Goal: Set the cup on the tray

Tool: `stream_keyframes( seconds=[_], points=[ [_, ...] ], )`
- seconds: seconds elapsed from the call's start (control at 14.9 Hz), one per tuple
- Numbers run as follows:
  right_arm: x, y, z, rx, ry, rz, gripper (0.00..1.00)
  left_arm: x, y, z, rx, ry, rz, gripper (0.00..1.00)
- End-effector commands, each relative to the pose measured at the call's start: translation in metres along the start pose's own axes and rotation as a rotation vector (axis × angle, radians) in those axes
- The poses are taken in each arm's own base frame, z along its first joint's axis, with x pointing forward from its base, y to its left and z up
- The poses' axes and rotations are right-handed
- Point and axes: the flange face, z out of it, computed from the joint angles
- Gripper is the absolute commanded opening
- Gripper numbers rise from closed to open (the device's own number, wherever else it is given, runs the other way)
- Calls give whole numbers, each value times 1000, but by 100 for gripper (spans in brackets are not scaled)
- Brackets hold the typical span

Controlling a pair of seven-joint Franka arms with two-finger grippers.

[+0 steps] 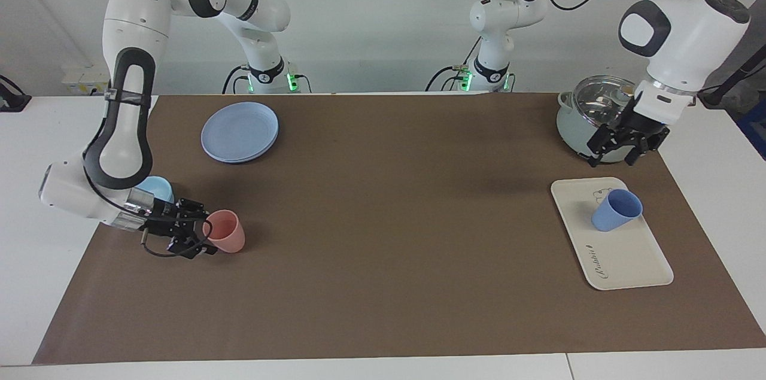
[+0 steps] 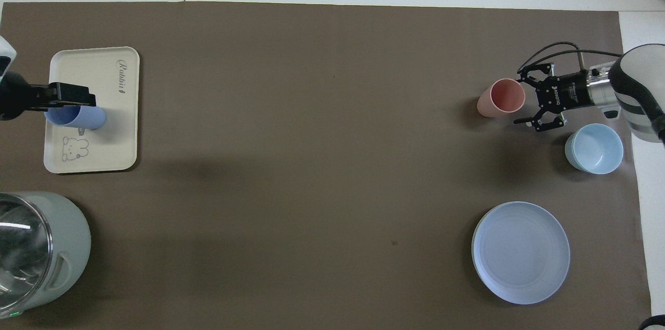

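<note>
The periwinkle-blue cup [image 1: 616,210] [image 2: 83,118] stands upright on the cream tray [image 1: 628,260] [image 2: 104,148], at the end with the bear drawing. My left gripper [image 1: 613,154] [image 2: 78,97] hangs open and empty in the air, over the tray's edge and well above the cup; in the overhead view it hides the cup's rim. My right gripper [image 1: 200,229] [image 2: 526,97] lies low and open at the right arm's end of the table. Its fingertips flank the rim of a salmon-pink cup [image 1: 227,232] [image 2: 499,99] without gripping it.
A grey-green pot with a glass lid [image 1: 583,125] [image 2: 47,247] stands nearer to the robots than the tray. A round blue plate [image 1: 239,130] [image 2: 520,252] and a light-blue bowl [image 1: 155,187] [image 2: 595,148] sit toward the right arm's end. A brown mat [image 1: 389,218] covers the table.
</note>
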Motion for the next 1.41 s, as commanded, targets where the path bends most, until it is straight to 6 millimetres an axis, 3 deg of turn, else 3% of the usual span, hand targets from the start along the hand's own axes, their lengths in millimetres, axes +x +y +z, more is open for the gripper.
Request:
stream_keyframes(
  seconds=[0.0, 0.13, 0.34, 0.47, 0.61, 0.81, 0.94, 1.21, 1.35],
  points=[
    [-17, 0, -37, -86, 117, -173, 100, -24, 41, 12, 57, -73, 112, 100],
    [-37, -2, -71, -222, 238, -367, 100, -33, 62, 16, 129, -116, 279, 100],
    [-88, -13, -105, -294, 289, -558, 100, -40, 46, -5, 123, -155, 430, 100],
    [-126, -19, -124, -309, 281, -647, 100, -44, 35, -16, 121, -163, 403, 100],
    [-170, -32, -131, -354, 313, -750, 100, -46, 36, -26, 115, -161, 353, 100],
    [-245, -48, -139, -446, 389, -881, 100, -42, 41, -57, 56, -160, 264, 100],
    [-278, -49, -149, -444, 405, -919, 100, -41, 33, -72, 45, -164, 241, 100],
    [-322, -43, -155, -562, 409, -1049, 100, -45, 31, -63, 49, -172, 228, 100],
    [-330, -34, -161, -588, 376, -1068, 100, -43, 39, -66, 60, -162, 150, 100]
  ],
)
